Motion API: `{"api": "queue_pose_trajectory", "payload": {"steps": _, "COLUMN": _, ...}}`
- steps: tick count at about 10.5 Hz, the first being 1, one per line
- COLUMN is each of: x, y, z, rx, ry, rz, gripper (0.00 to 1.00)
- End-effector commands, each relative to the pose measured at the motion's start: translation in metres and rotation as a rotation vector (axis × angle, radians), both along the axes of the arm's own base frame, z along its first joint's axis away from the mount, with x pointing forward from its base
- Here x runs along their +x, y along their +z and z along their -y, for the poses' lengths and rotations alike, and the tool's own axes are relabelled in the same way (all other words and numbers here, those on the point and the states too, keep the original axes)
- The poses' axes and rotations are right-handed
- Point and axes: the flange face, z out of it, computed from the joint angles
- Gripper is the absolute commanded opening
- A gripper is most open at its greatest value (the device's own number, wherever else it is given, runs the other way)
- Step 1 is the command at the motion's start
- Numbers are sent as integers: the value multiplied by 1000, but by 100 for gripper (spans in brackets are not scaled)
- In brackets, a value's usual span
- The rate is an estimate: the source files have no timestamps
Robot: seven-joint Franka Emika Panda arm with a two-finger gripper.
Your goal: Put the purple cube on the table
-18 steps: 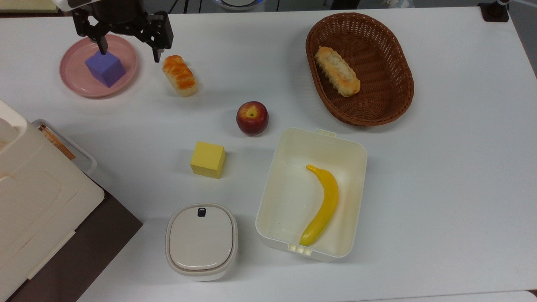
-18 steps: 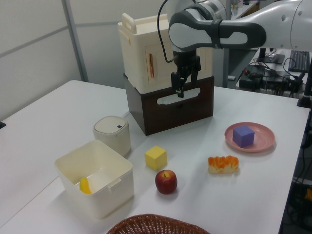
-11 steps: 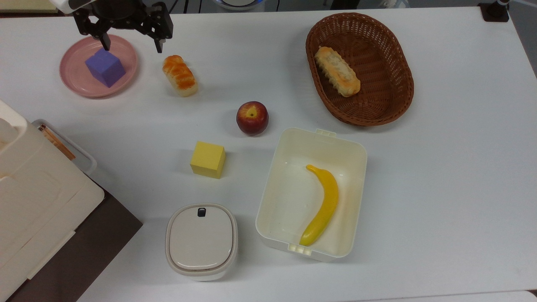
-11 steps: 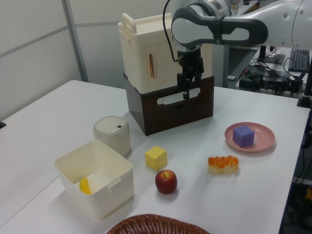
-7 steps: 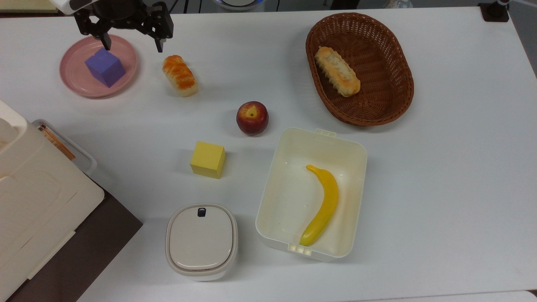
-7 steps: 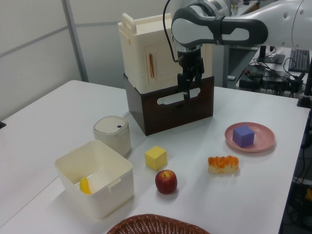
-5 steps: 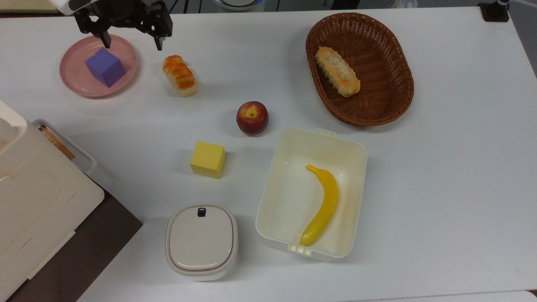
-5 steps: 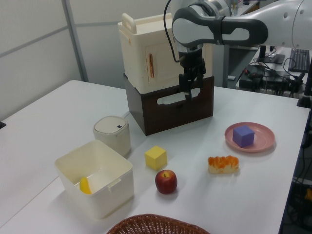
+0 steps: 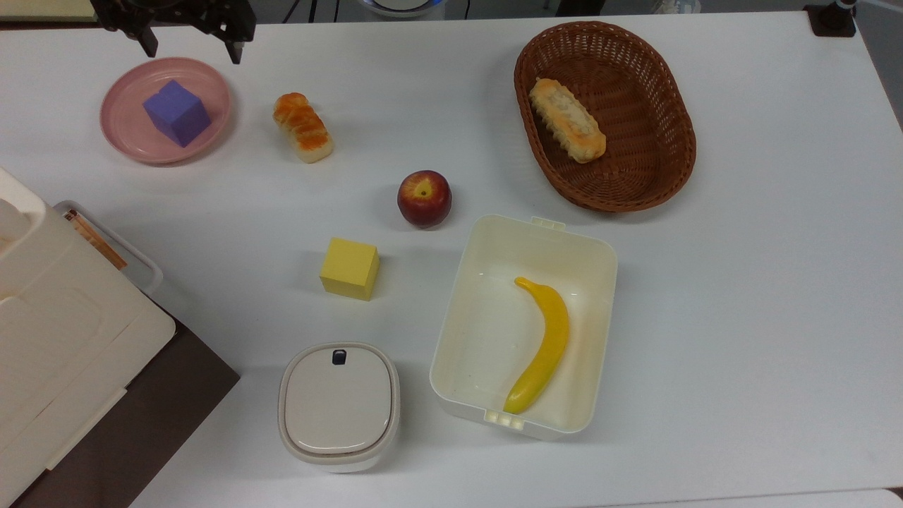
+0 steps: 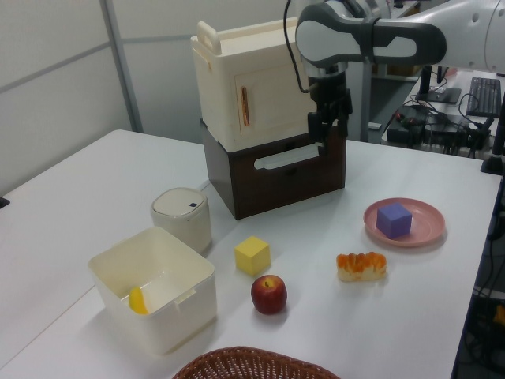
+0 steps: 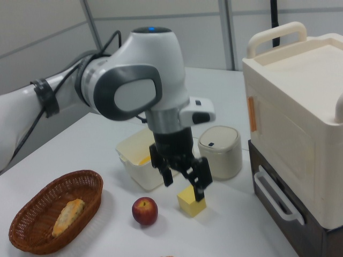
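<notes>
The white table (image 9: 741, 296) spreads under everything. On its edge, at the top view's lower left, a cream storage case stands on a dark brown base (image 10: 272, 178); the left view shows the base's slotted front and the case's top handle, which the top view flattens out. The Franka arm (image 11: 128, 91) fills much of the right view, its rounded white and grey wrist link hanging over the table.

The wicker basket (image 9: 663, 169) holds a long bread roll (image 9: 568, 120); in the left view only a strip of the basket's rim appears at the bottom. The open cream box (image 9: 592, 247) holds a banana (image 9: 543, 346), seen whole from the top view and only as a yellow tip in the left view. A lidded cream container (image 9: 338, 406) sits at the top view's left of the box.

The pink plate (image 9: 127, 137) carries the purple cube (image 9: 176, 113), resting on the plate and not on the table. The gripper (image 9: 189, 46) hangs above the plate's far rim, well clear of the cube, its fingers spread wide and holding nothing; the top view shows the gap plainly.

Smaller still: a glazed orange bun (image 9: 303, 127), a yellow cube (image 9: 349, 268) and a red apple (image 9: 423, 198).
</notes>
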Motion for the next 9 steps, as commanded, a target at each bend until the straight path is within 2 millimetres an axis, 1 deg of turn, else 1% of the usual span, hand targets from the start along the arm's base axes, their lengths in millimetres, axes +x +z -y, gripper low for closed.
{"api": "queue_pose_trajectory", "payload": {"steps": 1, "x": -28, "y": -33, "z": 11, "rx": 33, "ry": -12, "rz": -78, "gripper": 100}}
{"api": "queue_pose_trajectory", "payload": {"steps": 2, "x": -36, "y": -51, "z": 18, "rx": 29, "ry": 1, "rz": -124, "gripper": 100}}
{"api": "queue_pose_trajectory", "payload": {"steps": 3, "x": -46, "y": -65, "z": 28, "rx": 21, "ry": 3, "rz": -163, "gripper": 100}}
{"api": "queue_pose_trajectory", "payload": {"steps": 4, "x": -52, "y": -76, "z": 36, "rx": 20, "ry": 15, "rz": -193, "gripper": 100}}
{"api": "queue_pose_trajectory", "payload": {"steps": 5, "x": -58, "y": -86, "z": 48, "rx": 23, "ry": 51, "rz": -219, "gripper": 100}}
{"api": "queue_pose_trajectory", "payload": {"steps": 6, "x": -65, "y": -94, "z": 68, "rx": 44, "ry": 92, "rz": -239, "gripper": 100}}
{"api": "queue_pose_trajectory", "payload": {"steps": 7, "x": -71, "y": -106, "z": 88, "rx": 68, "ry": 119, "rz": -261, "gripper": 100}}
{"api": "queue_pose_trajectory", "payload": {"steps": 8, "x": -74, "y": -123, "z": 104, "rx": 85, "ry": 121, "rz": -291, "gripper": 100}}
{"api": "queue_pose_trajectory", "payload": {"steps": 9, "x": -70, "y": -136, "z": 109, "rx": 85, "ry": 126, "rz": -313, "gripper": 100}}
